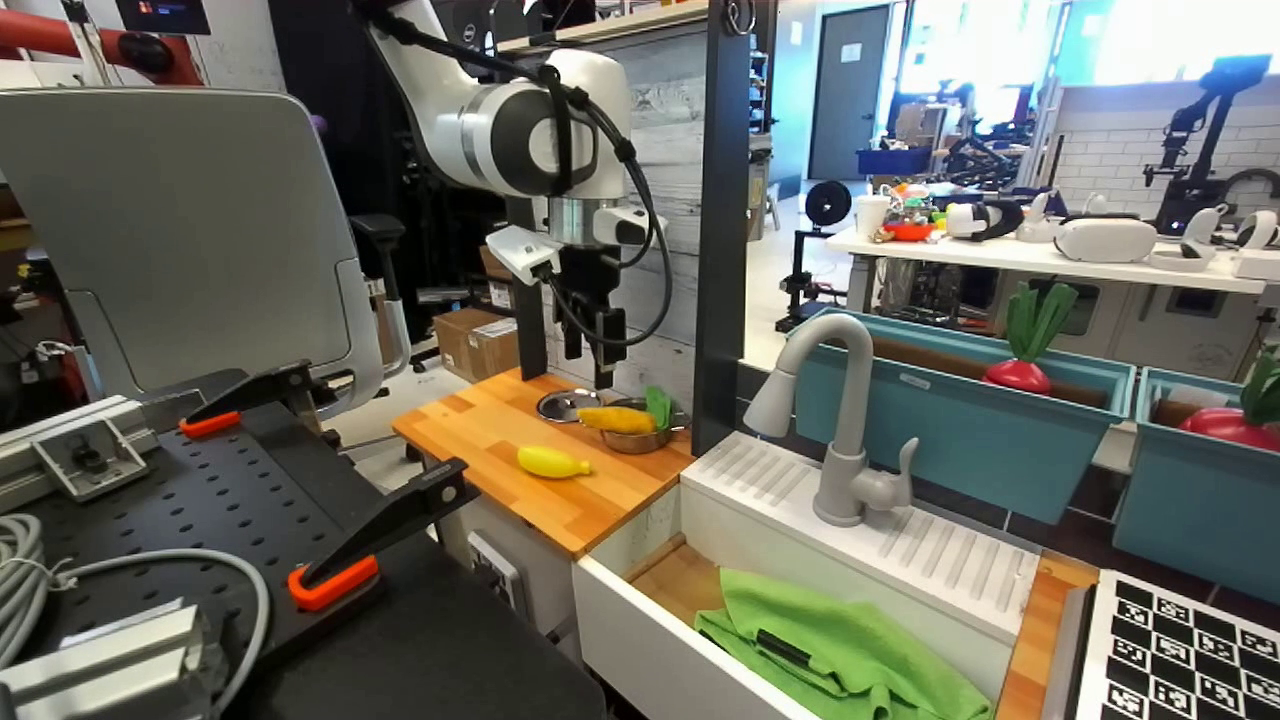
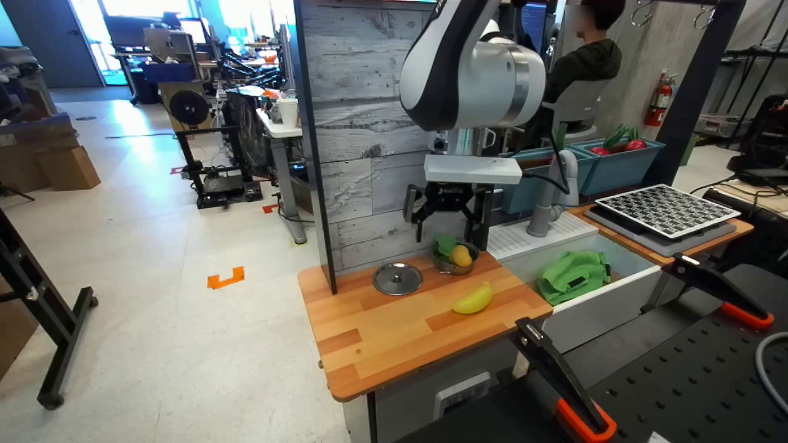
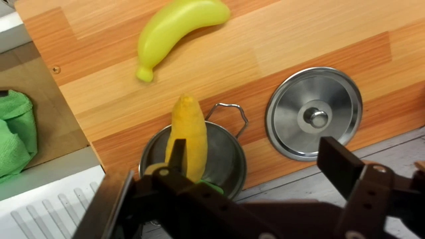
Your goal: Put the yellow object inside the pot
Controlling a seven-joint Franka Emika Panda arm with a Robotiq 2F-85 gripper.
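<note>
- Your jaws: spread wide, nothing between them.
- Banana [image 3: 169, 26] lies on the desk [image 3: 239, 66], near the pot [image 3: 225, 156].
- Likely light, stiff plastic, maybe slippery.
- You'd best pinch it mid-length, across the curve.

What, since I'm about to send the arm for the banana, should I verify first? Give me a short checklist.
1. Fingers open: ok, spread apart, nothing held.
2. Banana free: ok, it lies on the wooden counter, apart from the pot and lid.
3. Fingers above the banana: not ok, they hang nearer the pot.
4. Pot uncovered: ok, the lid lies beside it.
5. Pot empty: not ok, a darker yellow piece juts over its rim, with something green too.
6. Enough room left for the banana: cannot tell.
</note>
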